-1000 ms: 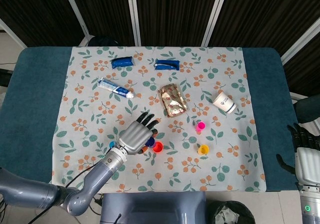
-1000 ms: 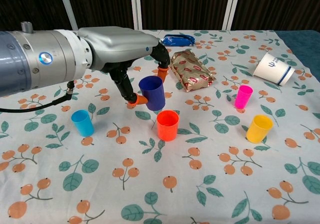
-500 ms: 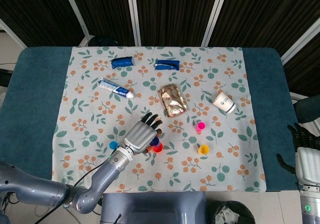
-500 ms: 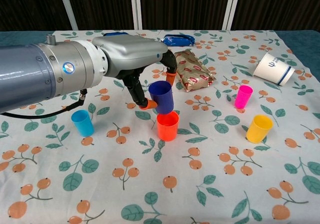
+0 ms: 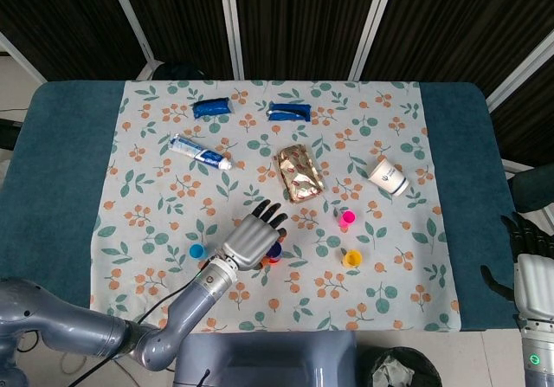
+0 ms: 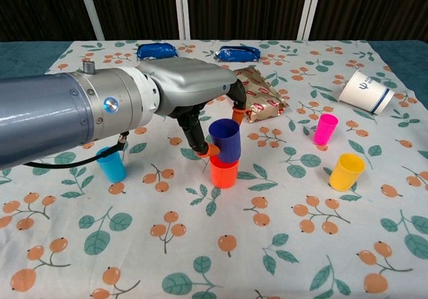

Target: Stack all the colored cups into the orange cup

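Spanning most of the left half of the chest view, the left arm [image 6: 67, 122] now reaches further right than one second ago, and its left hand [image 6: 194, 88] has carried the dark blue cup [image 6: 225, 140] from a position left of and beyond the orange cup [image 6: 223, 172] to a position directly over it. The fingers are clamped on the blue cup, with orange-tipped fingertips [image 6: 212, 150] pressed against its near-left wall and another against its far side. The blue cup sits slightly tilted, its base at or just inside the orange cup's rim; whether it is fully seated cannot be determined from either view. This change indicates that the first stacking step is at the insertion stage, and release appears to be the next requirement once the cup drops in squarely. The floral tablecloth [image 6: 221, 259] carries the remaining task items: the light blue cup [image 6: 110, 164] stands near left, partly behind the arm; the yellow cup [image 6: 347, 171] stands near right; the pink cup [image 6: 325, 128] stands just beyond it. All three are upright and not yet stacked. The right hand [image 5: 532, 270] rests off the table at the far right edge of the head view; its finger state cannot be determined.
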Controlling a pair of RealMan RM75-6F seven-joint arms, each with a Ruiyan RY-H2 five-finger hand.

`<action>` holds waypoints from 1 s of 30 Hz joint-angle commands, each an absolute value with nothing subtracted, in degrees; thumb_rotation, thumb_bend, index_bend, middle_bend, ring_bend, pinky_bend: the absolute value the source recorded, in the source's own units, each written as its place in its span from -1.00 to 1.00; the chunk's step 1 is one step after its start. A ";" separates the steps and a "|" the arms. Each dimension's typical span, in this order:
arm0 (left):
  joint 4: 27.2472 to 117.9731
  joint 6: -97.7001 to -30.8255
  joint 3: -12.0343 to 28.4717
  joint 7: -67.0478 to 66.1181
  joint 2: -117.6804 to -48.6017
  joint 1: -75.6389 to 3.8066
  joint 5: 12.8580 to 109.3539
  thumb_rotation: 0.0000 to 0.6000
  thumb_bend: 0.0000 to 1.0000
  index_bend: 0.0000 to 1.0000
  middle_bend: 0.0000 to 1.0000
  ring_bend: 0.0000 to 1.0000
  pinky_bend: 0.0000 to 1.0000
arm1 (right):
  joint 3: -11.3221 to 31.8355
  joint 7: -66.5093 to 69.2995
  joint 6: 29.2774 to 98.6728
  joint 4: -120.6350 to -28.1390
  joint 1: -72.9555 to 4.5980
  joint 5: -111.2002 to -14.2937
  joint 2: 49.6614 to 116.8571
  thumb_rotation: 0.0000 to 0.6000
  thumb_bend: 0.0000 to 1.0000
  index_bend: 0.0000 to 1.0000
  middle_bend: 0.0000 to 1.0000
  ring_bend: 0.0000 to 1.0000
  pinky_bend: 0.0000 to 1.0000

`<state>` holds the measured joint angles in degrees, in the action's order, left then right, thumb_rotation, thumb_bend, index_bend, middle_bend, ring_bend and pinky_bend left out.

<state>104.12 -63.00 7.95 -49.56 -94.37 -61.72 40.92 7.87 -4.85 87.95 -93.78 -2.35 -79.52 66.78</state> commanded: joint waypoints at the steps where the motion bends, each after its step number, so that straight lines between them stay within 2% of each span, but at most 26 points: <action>1: 103.92 -63.42 7.97 -49.93 -94.80 -61.89 40.42 1.00 -0.39 -0.04 -0.68 -1.00 -0.86 | 7.83 -4.61 87.75 -93.78 -2.37 -79.48 66.69 1.00 -0.34 -0.78 -0.82 -0.80 -0.73; 8: 102.99 -63.57 7.61 -50.76 -95.84 -62.29 39.15 1.00 -0.41 -0.10 -0.69 -1.00 -0.86 | 7.94 -4.39 87.85 -93.78 -2.32 -79.44 66.65 1.00 -0.34 -0.78 -0.82 -0.80 -0.73; 16: 103.50 -62.39 6.39 -54.74 -95.35 -63.92 34.26 1.00 -0.78 -0.82 -0.85 -1.00 -0.91 | 8.03 -4.48 87.84 -93.89 -2.26 -79.16 66.64 1.00 -0.34 -0.78 -0.82 -0.80 -0.73; 21: 105.53 -63.69 6.98 -57.08 -94.08 -65.22 31.23 1.00 -0.80 -0.91 -0.87 -1.00 -0.91 | 8.08 -4.51 87.68 -94.04 -2.24 -78.89 66.48 1.00 -0.34 -0.78 -0.83 -0.80 -0.73; 26: 108.05 -69.77 7.31 -56.22 -91.37 -63.76 38.87 1.00 -0.81 -0.92 -0.87 -1.00 -0.91 | 7.95 -4.28 87.58 -94.01 -2.24 -79.13 66.33 1.00 -0.34 -0.78 -0.82 -0.80 -0.73; 30: 110.62 -77.42 3.05 -55.76 -85.95 -59.61 50.21 1.00 -0.84 -0.92 -0.88 -1.00 -0.92 | 7.86 -4.02 87.07 -93.78 -2.31 -78.88 66.27 1.00 -0.34 -0.78 -0.82 -0.80 -0.73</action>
